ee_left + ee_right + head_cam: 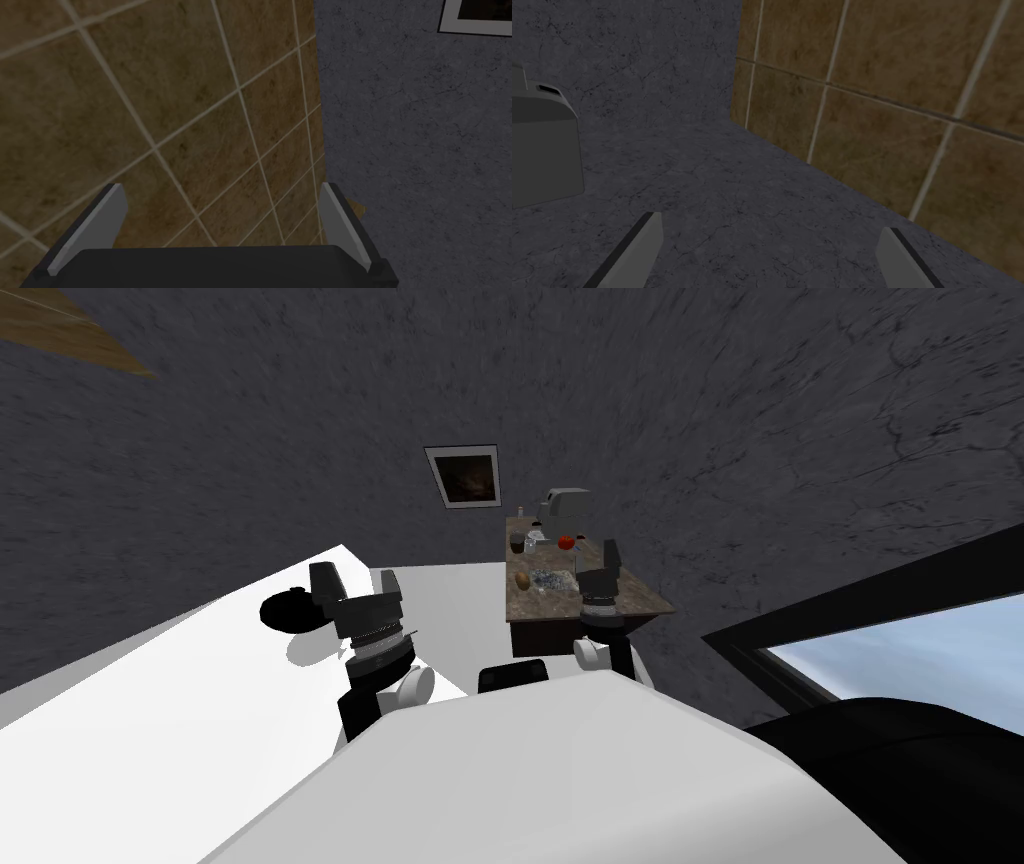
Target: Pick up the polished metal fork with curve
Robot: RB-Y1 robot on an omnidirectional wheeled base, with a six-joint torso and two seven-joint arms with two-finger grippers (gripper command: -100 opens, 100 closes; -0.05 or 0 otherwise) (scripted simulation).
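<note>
Fork, polished curved metal: not distinguishable among small items on the far brown stone-topped table point(645, 600). Judged light, stiff and slippery; best pinched across mid-handle. Left gripper point(221, 186) and right gripper point(770, 222) stand spread, empty.

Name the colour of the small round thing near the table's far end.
Red; the round thing shows best in the head view.

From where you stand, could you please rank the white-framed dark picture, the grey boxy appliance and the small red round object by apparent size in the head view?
Largest: white-framed dark picture
Then: grey boxy appliance
Smallest: small red round object
</note>
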